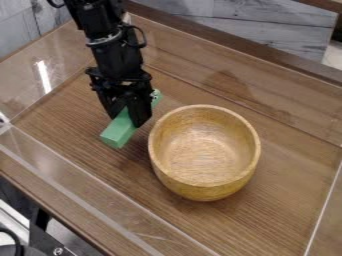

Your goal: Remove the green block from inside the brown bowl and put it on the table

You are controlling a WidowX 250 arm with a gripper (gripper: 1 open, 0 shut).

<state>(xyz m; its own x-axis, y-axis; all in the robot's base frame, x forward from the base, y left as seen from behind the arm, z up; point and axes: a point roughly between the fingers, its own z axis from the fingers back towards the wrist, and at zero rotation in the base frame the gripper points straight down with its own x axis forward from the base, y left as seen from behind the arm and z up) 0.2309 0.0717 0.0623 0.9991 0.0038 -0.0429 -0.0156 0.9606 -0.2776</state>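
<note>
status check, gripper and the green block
Gripper shut on green block; block out of brown bowl, beside it on the left of the picture; can't tell if it touches the table; nothing seen in the way.

Green block [118,133] beside bowl [205,153].
</note>
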